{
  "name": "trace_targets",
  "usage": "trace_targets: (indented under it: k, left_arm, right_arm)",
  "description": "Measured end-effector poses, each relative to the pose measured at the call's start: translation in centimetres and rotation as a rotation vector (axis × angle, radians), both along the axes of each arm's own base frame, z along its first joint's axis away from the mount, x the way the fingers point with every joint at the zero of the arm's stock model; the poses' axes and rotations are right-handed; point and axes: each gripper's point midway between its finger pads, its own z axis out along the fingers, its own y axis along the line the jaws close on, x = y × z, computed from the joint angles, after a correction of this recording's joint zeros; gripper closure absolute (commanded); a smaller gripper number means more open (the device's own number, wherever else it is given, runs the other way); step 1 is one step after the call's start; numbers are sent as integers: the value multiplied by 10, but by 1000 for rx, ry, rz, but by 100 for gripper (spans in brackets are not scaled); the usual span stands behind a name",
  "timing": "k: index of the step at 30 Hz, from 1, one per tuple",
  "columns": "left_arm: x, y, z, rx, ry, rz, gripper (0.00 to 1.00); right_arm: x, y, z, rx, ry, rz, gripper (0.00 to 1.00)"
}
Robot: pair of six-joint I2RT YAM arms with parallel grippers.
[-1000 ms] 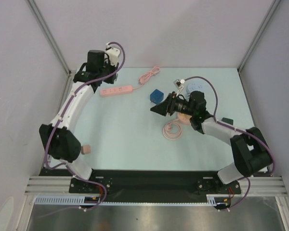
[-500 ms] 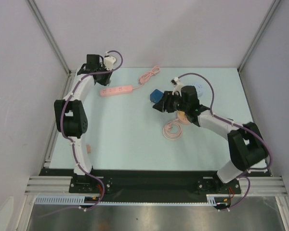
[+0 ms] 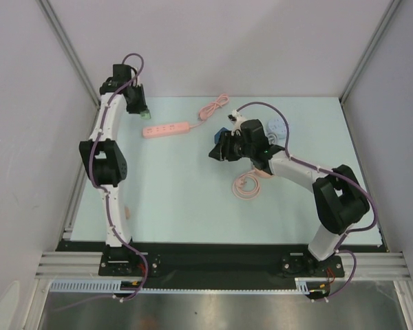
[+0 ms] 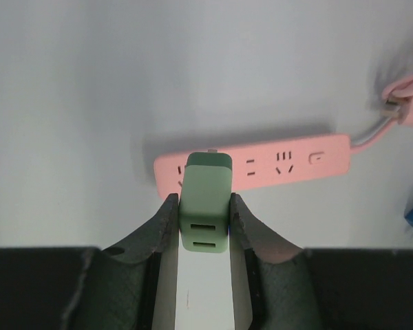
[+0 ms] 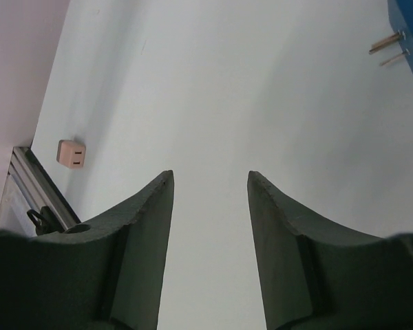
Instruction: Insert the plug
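Note:
My left gripper (image 4: 204, 206) is shut on a green plug (image 4: 205, 201), held above the left end of the pink power strip (image 4: 261, 163). In the top view the left gripper (image 3: 143, 110) is at the far left, just left of the pink strip (image 3: 166, 128), with the green plug (image 3: 146, 114) at its tip. My right gripper (image 5: 210, 180) is open and empty above the table. In the top view it (image 3: 215, 152) is mid-table beside a blue plug (image 3: 223, 133).
A blue plug with two prongs (image 5: 407, 34) lies at the right wrist view's top right. A small beige plug (image 5: 71, 153) sits near the left rail. A coiled pink cable (image 3: 246, 186) and the strip's cord (image 3: 213, 107) lie on the table.
My left arm has come down near the far left corner, with the green plug now showing at its tip. My right gripper has moved lower.

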Motion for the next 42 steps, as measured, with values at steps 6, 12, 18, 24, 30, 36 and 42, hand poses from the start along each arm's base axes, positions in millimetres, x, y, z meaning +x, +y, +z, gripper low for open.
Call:
trace_targets:
  k: [6,12,18,24,30,36,42]
  left_arm:
    - [-27,2,-37,-62,155,48,100]
    - [-28,-11,-50,-106,190,30,100]
    - [-29,-19,-74,-132,240,16,100]
    - [-22,-20,-74,-133,227,11,100]
    - [-20,-17,-77,-110,228,13,100]
    - [-17,-23,-79,-67,228,-16,100]
    - [-14,-24,-80,-61,226,-21,100]
  right_arm:
    - [-12,-11,10,-13,-22,-2,48]
    - [-13,-11,17,1,-38,3,48]
    - [-16,-11,14,3,-31,11,48]
    - [-17,-12,12,6,-23,16,48]
    - [-17,-12,12,11,-21,19,49]
    - [-16,-12,13,14,-26,19,48]
    - [-16,-12,13,15,-28,19,49]
